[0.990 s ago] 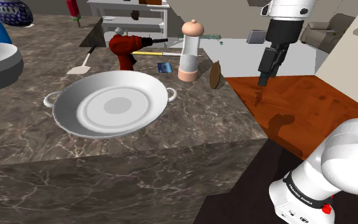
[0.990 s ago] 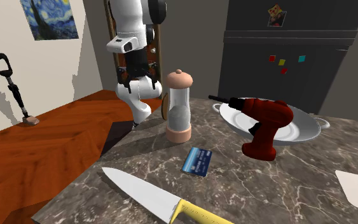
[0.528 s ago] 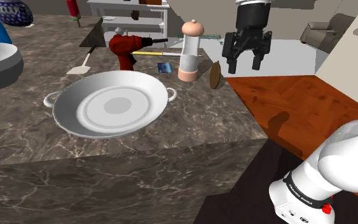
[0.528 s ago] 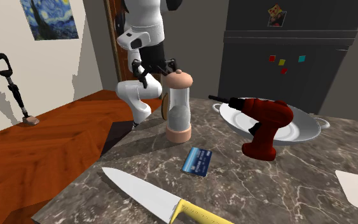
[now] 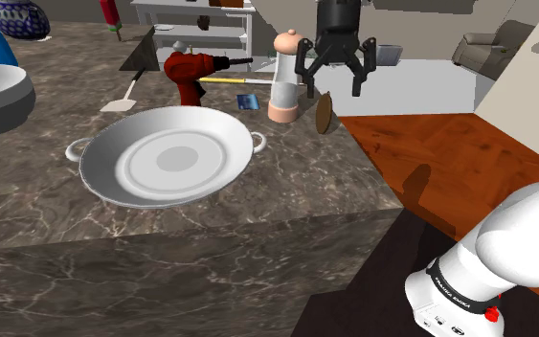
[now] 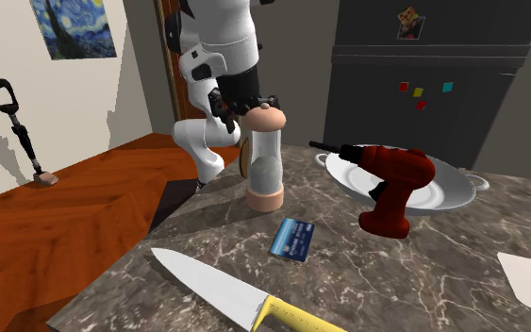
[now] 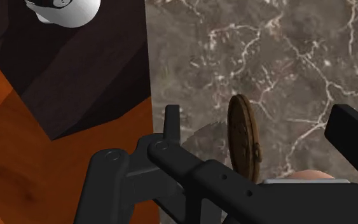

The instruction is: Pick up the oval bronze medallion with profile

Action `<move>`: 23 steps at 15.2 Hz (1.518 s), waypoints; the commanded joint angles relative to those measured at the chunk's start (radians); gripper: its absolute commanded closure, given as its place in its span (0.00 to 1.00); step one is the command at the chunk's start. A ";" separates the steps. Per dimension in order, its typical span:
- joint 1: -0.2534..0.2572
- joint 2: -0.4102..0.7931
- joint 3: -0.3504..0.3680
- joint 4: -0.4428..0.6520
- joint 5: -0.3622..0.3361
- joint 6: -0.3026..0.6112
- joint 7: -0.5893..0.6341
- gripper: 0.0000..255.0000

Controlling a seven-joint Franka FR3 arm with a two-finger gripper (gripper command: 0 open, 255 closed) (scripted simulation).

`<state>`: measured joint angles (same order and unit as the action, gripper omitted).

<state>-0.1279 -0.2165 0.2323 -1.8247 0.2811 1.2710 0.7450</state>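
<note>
The all-black two-finger gripper [image 5: 332,75] has swung in from over the floor and now hangs above the counter corner, fingers spread wide and holding nothing. Below it, the dark veined marble counter [image 5: 286,182] borders an orange wood floor [image 5: 468,153]. The oval brown bronze medallion [image 5: 324,112] stands on edge under the gripper, just beside the tall clear pepper mill [image 5: 284,77].

medallion [image 5: 324,112] | brown oval | upright on edge | near counter [image 5: 258,215] edge
</note>
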 commanded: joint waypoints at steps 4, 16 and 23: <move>0.000 -0.006 0.004 -0.079 0.000 0.070 -0.010 0.00; 0.000 -0.006 0.004 -0.079 0.000 0.070 -0.010 1.00; -0.001 0.010 0.000 0.031 0.001 -0.021 0.012 1.00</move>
<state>-0.1282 -0.2087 0.2334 -1.8104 0.2824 1.2644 0.7551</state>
